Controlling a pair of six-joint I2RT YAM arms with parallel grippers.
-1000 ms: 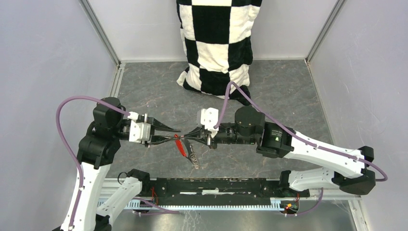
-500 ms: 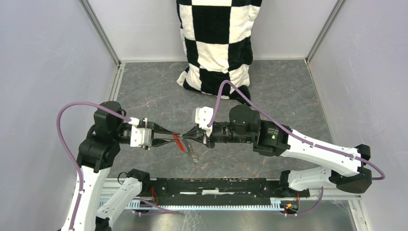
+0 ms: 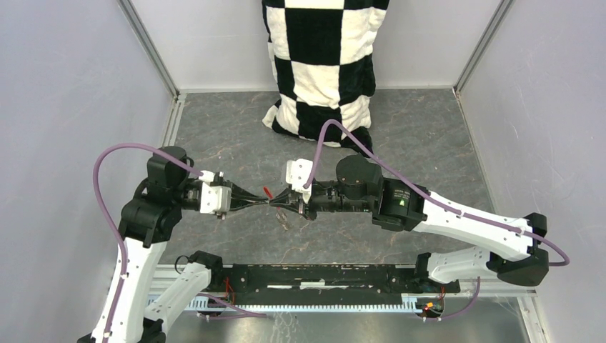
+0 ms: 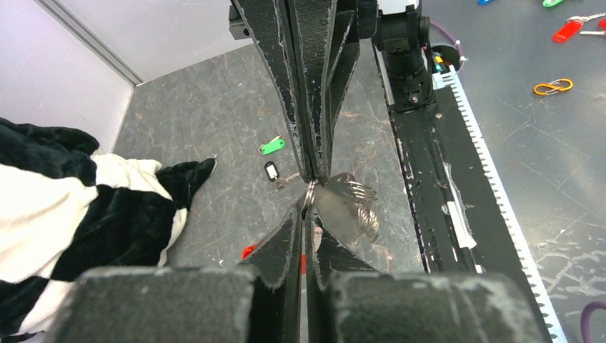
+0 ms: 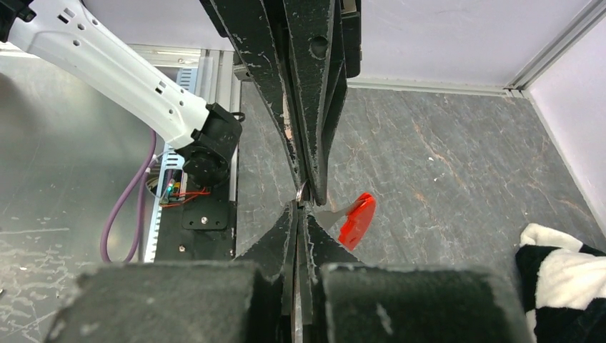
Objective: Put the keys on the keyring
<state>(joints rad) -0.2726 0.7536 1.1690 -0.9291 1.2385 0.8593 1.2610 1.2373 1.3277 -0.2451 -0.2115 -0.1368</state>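
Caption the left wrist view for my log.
Left gripper and right gripper pinch the keyring tip to tip; green key and black key lie on the table beyond.

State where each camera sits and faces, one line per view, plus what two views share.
Top external: above, behind the bases, looking down at the table; both arms, left gripper tip-to-tip with right gripper.
Left wrist: on the left arm, facing the right arm; own fingers below, green key beyond.
Right wrist: facing the left arm; own fingers below, red tag beside.
Shared: both wrist views show the keyring pinched between both grippers.
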